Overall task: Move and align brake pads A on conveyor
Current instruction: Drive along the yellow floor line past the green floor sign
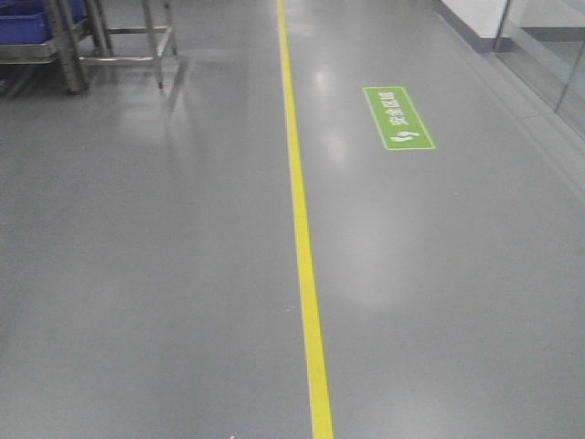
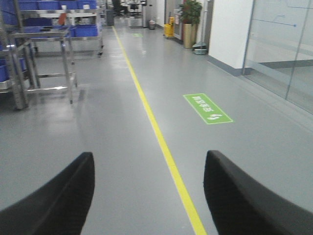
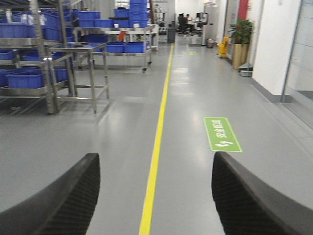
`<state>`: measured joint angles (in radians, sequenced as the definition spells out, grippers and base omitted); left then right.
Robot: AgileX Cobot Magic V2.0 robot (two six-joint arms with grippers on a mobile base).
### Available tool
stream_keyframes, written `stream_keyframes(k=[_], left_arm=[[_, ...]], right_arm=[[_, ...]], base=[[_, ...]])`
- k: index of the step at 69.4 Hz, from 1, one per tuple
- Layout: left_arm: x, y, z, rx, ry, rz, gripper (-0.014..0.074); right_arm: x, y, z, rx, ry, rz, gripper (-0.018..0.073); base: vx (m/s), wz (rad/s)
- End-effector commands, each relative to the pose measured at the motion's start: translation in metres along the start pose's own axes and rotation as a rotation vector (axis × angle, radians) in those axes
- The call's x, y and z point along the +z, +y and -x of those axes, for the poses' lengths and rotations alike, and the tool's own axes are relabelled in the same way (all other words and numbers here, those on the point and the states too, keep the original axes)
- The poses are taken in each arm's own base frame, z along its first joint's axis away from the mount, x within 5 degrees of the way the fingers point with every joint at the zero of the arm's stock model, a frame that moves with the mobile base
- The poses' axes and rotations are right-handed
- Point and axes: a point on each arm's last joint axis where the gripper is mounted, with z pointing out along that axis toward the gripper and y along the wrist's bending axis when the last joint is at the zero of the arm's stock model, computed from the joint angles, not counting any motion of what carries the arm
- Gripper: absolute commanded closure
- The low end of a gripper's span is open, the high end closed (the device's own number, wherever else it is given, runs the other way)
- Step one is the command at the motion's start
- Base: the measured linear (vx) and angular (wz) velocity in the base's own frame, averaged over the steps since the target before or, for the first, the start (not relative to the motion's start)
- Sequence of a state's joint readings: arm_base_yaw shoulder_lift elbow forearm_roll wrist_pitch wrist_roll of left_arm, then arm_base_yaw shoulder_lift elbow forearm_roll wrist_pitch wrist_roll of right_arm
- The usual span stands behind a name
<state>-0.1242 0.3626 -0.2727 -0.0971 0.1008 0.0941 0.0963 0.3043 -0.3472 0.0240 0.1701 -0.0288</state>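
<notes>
Just spread jaws over grey floor [image 2: 122,147]

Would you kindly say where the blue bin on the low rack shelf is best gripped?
Likely the front rim of the bin, coming level from the front: it sits between shelves of the rack, so top and back look blocked.

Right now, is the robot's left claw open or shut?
Open. The left gripper has two black fingers wide apart, with only grey floor and the yellow line showing between them.
</notes>
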Motion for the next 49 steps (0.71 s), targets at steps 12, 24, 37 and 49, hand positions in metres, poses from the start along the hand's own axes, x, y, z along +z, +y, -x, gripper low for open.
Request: stream_keyframes(k=[12, 24, 37, 49], left_arm=[[-0.0005, 0.0002, 0.0154, -0.002, -0.1, 0.003, 0.0132], [-0.0005, 0.0002, 0.0154, -0.002, -0.1, 0.003, 0.0132], [-0.0005, 0.0002, 0.0154, -0.002, -0.1, 0.003, 0.0132], [-0.0005, 0.0002, 0.0154, -0.002, -0.1, 0.003, 0.0132]], right_arm=[[-0.0001, -0.0005, 0.0149, -0.005, -0.089, -0.006, 0.0096], [-0.0001, -0.0005, 0.0147, -0.005, -0.088, -0.006, 0.0096], [-0.0001, -0.0005, 0.0147, -0.005, -0.088, -0.006, 0.0096], [-0.0001, -0.0005, 0.0147, -0.005, -0.088, -0.006, 0.0096]], base=[[0.23, -0.29], [0.3, -0.07], [0.37, 0.12], [0.44, 0.18]])
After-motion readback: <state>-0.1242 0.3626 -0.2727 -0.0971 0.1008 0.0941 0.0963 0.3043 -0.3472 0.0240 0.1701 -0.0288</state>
